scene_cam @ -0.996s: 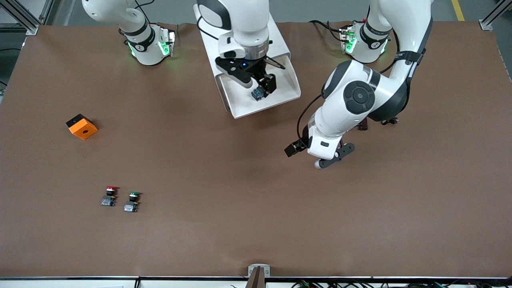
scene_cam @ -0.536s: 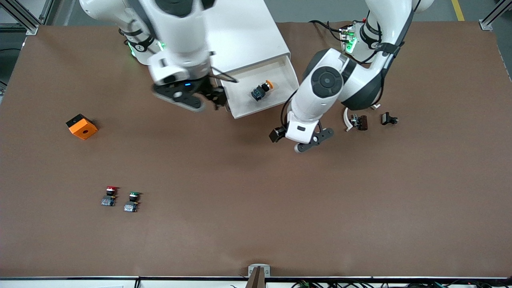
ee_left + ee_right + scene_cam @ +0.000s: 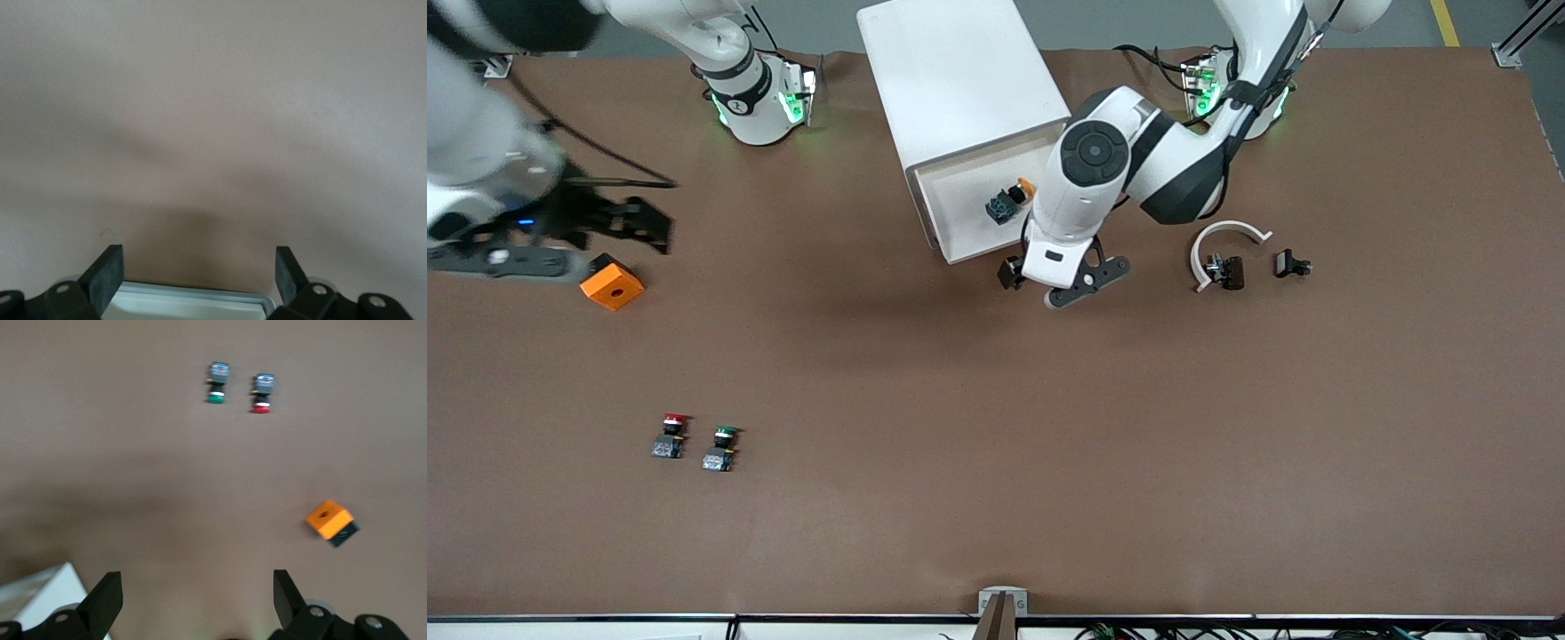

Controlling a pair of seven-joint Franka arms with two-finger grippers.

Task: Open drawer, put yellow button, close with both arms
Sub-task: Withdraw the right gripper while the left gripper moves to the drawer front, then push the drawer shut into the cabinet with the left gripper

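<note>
The drawer (image 3: 966, 250), topmost of the white cabinet (image 3: 960, 80), stands pulled open. The yellow button (image 3: 1009, 199) lies on its side in the drawer, free of both grippers. My left gripper (image 3: 1021, 269) is open and empty, well above the table at the drawer's front edge. In the left wrist view (image 3: 200, 257) the drawer's rim (image 3: 193, 295) shows between the fingers. My right gripper (image 3: 636, 222) is open and empty, over the table near the orange block (image 3: 611, 286), toward the right arm's end. The right wrist view (image 3: 193, 583) shows bare table between its fingers.
A red-capped button (image 3: 670, 436) and a green-capped button (image 3: 720, 447) stand nearer the front camera; both show in the right wrist view (image 3: 262, 392) (image 3: 216, 381), as does the orange block (image 3: 329, 522). A white arc piece (image 3: 1223, 233) and small black parts (image 3: 1291, 264) lie toward the left arm's end.
My right gripper let go of the yellow button in the drawer and swung away toward the right arm's end. My left gripper moved to the drawer's front edge.
</note>
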